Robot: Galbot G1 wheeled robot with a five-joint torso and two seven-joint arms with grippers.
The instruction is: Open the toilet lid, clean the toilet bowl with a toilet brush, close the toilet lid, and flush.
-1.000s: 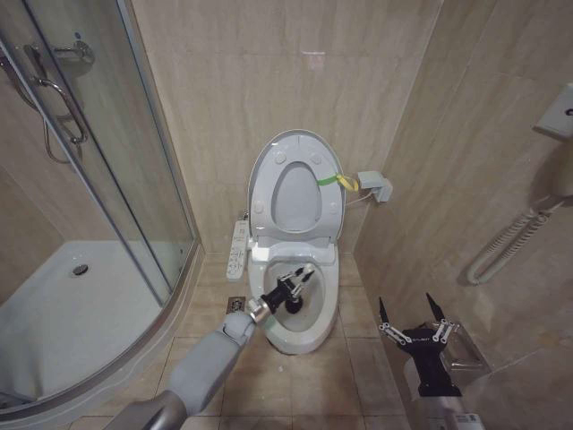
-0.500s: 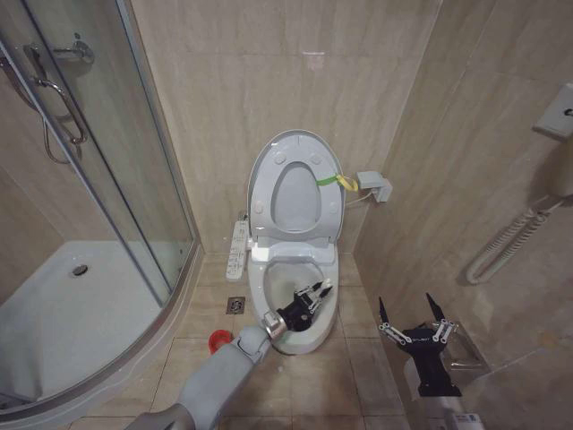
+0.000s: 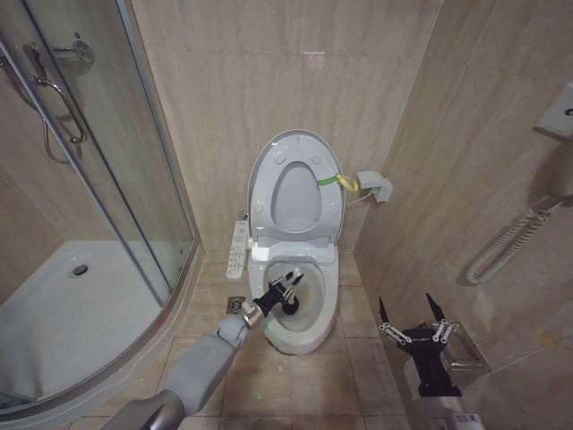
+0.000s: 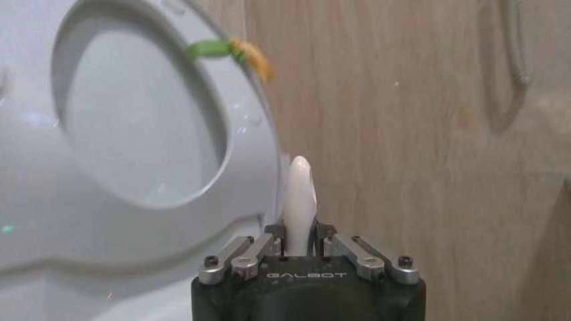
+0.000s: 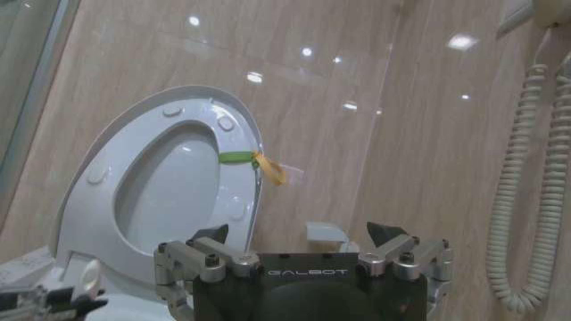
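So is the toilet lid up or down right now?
Up. The toilet lid stands raised against the back wall, with the toilet bowl exposed below it.

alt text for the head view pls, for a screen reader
The left gripper holds the toilet brush down inside the toilet bowl, with the toilet lid raised against the tiled wall. The right gripper hangs open to the right of the bowl; a glass shower stall stands at left.
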